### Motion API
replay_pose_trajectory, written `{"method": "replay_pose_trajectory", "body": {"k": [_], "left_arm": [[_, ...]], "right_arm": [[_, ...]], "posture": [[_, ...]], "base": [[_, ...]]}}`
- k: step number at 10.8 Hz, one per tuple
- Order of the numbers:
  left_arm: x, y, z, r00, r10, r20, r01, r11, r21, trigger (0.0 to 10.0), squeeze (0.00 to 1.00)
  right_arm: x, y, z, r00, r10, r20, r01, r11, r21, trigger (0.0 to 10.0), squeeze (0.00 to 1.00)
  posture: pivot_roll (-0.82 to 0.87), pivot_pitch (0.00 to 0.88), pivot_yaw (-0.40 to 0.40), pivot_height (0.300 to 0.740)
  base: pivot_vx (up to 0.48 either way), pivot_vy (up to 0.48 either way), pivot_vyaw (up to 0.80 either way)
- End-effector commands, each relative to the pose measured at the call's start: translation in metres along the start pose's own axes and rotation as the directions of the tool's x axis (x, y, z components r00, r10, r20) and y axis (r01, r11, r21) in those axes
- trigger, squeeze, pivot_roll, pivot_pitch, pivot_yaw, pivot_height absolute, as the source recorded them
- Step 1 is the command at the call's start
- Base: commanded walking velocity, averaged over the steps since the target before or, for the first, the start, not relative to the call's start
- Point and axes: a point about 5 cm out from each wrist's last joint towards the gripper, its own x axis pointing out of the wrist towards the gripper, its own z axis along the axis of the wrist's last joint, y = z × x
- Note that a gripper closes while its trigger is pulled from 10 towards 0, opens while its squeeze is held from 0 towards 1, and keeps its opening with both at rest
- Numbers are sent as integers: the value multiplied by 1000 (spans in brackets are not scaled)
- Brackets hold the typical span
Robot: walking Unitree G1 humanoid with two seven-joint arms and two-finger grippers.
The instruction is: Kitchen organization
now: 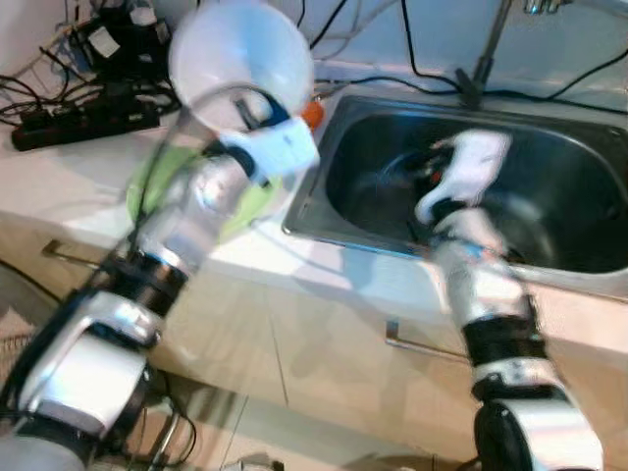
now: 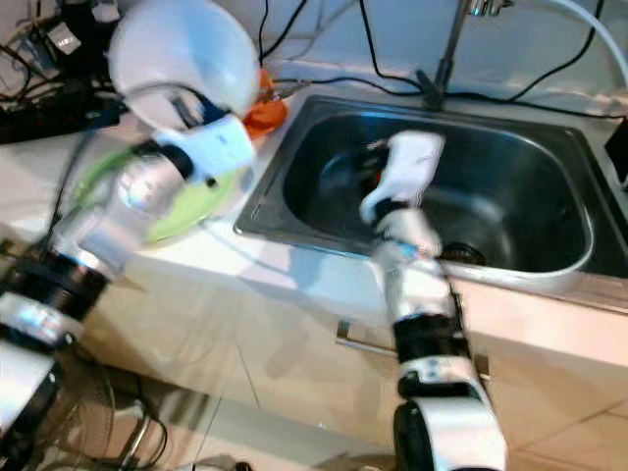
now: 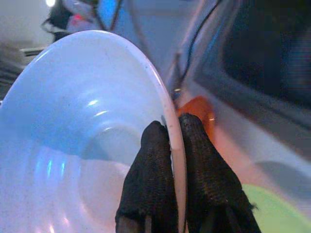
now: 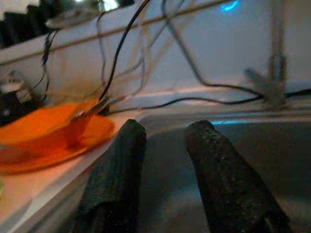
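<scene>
My left gripper point(image 3: 173, 127) is shut on the rim of a white bowl point(image 1: 240, 54), one black finger point(image 3: 155, 145) inside it and one outside. It holds the bowl tilted in the air above the counter, just left of the steel sink point(image 2: 294, 245). A green plate point(image 1: 157, 182) lies on the counter under that arm. An orange dish point(image 2: 265, 113) with a utensil in it sits by the sink's back left corner. My right gripper point(image 4: 163, 128) hangs over the sink basin, open, with nothing between its fingers.
A black power strip point(image 1: 78, 123) with chargers and tangled cables lies at the back left of the counter. A faucet point(image 1: 486, 49) rises behind the sink, and cables run along the wall. A drawer handle point(image 1: 422, 343) sits below the counter's front edge.
</scene>
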Motion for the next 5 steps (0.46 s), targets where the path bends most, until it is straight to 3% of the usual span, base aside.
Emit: {"method": "replay_pose_trajectory", "body": {"k": [1,3,5], "left_arm": [[0,4,8,999,7,42,-8,1000,16,10000,0],[-1,-3,10,998,-24,60,24,1000,7,10000,0],[-1,-9,16,992,-64,107,63,998,12,10000,0]], "right_arm": [[4,2,12,999,13,31,-14,1000,26,10000,1000],[6,3,33,993,57,104,-74,981,177,10000,1000],[1,25,39,965,222,136,-245,951,187,10000,1000]], "posture": [[84,0,48,740],[83,0,49,740],[81,0,50,740]], "base": [[0,0,0],[0,0,0],[0,0,0]]}}
